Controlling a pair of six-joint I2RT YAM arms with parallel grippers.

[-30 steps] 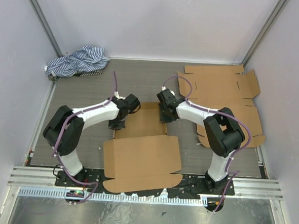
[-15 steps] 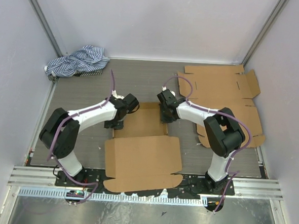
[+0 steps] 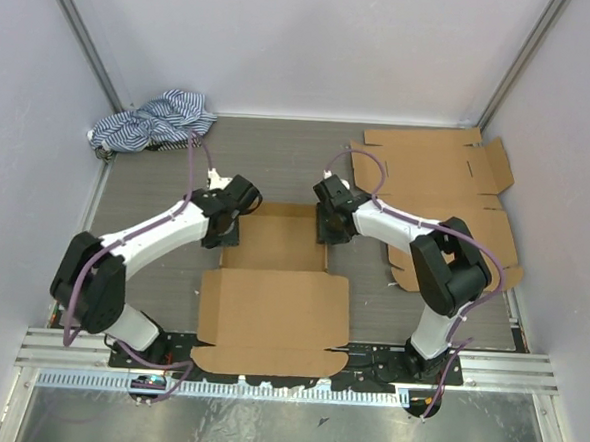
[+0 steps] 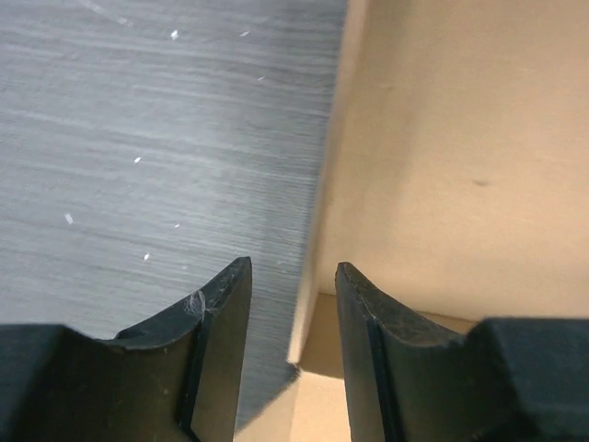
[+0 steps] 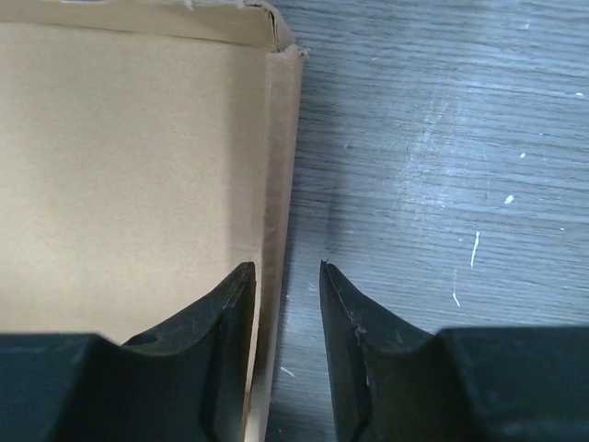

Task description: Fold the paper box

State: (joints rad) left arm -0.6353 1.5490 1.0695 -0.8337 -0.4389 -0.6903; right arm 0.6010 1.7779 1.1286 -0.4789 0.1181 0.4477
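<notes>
Paper box (image 3: 276, 280) lies on bench (image 3: 156, 203) btwn the arms, prob. light, thin & bendy, best held by its side walls (image 5: 279, 166), which left end effector (image 4: 293, 318) & right end effector (image 5: 285, 299) straddle, jaws apart.

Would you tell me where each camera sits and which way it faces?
Top external: above, behind the bases, looking down on the grey table; left arm and right arm flank the brown cardboard box.
Left wrist: facing down past the left gripper at the box's left wall.
Right wrist: right gripper astride the right wall.
All share that box.
</notes>
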